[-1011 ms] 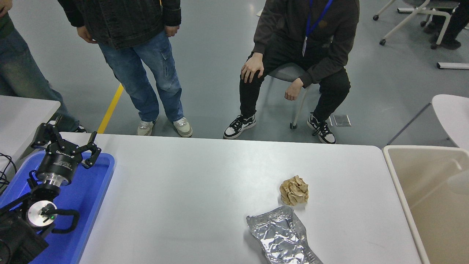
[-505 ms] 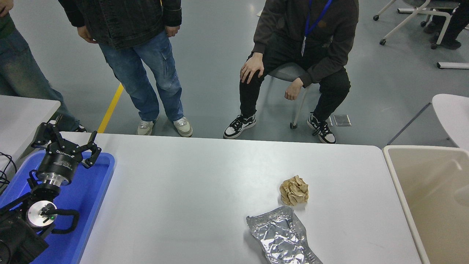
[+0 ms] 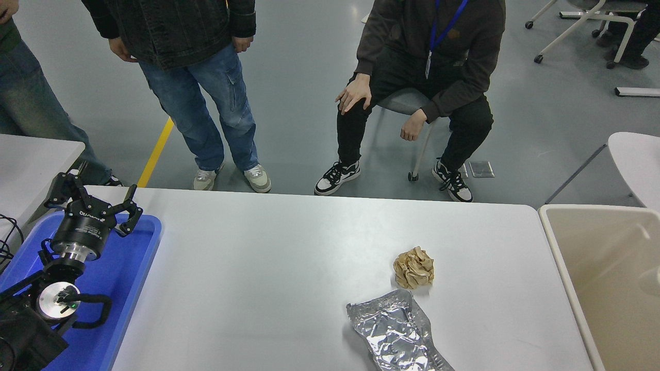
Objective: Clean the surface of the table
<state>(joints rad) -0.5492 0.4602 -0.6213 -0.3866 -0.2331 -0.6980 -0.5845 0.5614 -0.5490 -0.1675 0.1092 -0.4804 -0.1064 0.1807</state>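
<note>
The white table surface (image 3: 268,268) fills the lower part of the head view. On its right half lies a crumpled brown paper ball (image 3: 413,267). Just in front of the ball, at the near edge, lies a flattened silver foil bag (image 3: 396,332). My left gripper (image 3: 93,200) is parked at the far left above the blue tray (image 3: 124,268), its fingers spread open and holding nothing. The right arm is out of view.
A beige bin (image 3: 608,278) stands against the table's right end. A smaller white tabletop (image 3: 31,165) sits at the far left. Two people stand and one sits on a chair (image 3: 407,103) beyond the far edge.
The seated person's hand on the knee shifted slightly. The faint shadow inside the beige bin has faded. Nothing on the table moved.
</note>
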